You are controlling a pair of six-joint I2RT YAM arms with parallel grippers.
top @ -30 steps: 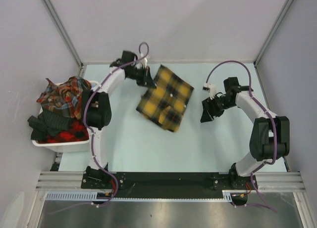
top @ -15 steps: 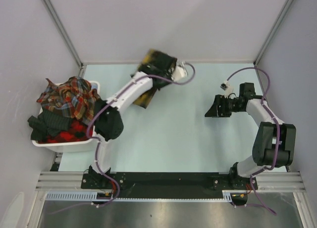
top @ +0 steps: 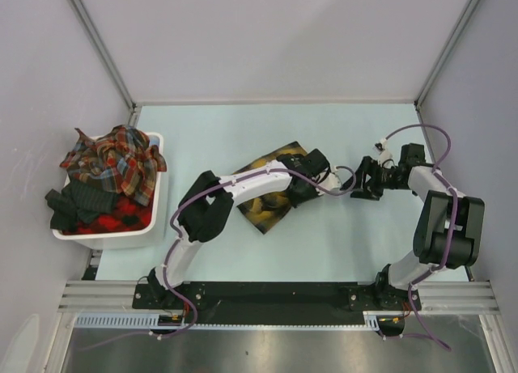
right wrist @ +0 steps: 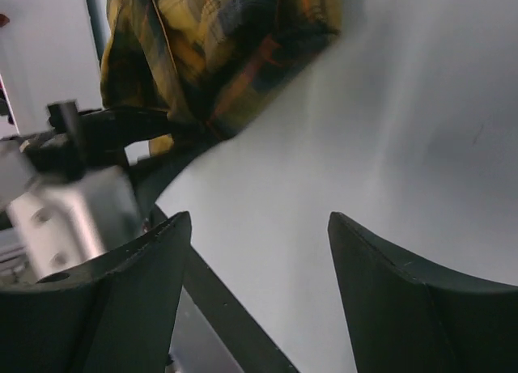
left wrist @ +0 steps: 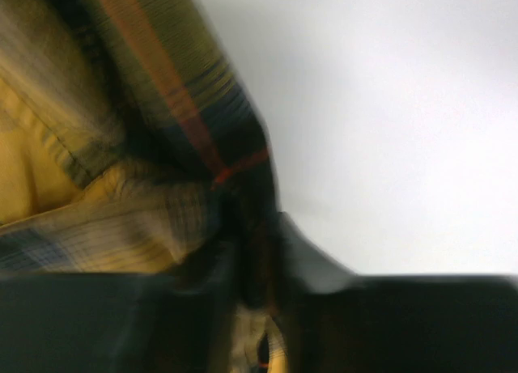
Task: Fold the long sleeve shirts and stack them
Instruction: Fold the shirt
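The yellow shirt (top: 265,209) lies bunched mid-way across the table (top: 202,138), trailing left and nearward from the left gripper (top: 314,172) pinching its right edge; the right gripper (top: 366,182), spread and empty, hangs just rightward.

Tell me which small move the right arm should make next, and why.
Probably advance the right gripper a little toward the yellow shirt and close on its nearest edge. The left gripper pinches the shirt, which lies bunched on the table; the right one is open, empty and aimed at it.
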